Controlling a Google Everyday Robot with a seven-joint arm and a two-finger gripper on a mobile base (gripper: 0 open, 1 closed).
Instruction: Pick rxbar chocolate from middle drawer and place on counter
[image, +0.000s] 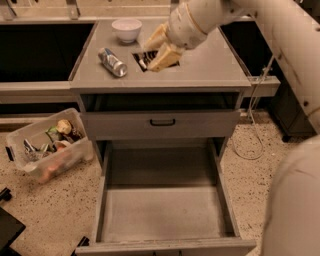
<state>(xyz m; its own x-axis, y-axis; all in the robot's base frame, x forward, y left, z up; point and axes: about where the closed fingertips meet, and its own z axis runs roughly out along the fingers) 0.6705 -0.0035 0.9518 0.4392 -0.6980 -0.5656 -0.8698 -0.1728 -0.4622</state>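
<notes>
Jaws of the gripper (159, 47) are seen clamped on the rxbar chocolate (141, 58), held low over the counter (210, 65) beside the can (112, 61); the bar is judged light, flat, slick-wrapped, best pinched mid-length.

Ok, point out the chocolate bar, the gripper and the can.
rxbar chocolate (139, 58): camera view, wrapper's dark left end.
gripper (150, 57): camera view, between its fingertips, over the counter (210, 65).
can (112, 62): camera view, middle of its side.
</notes>
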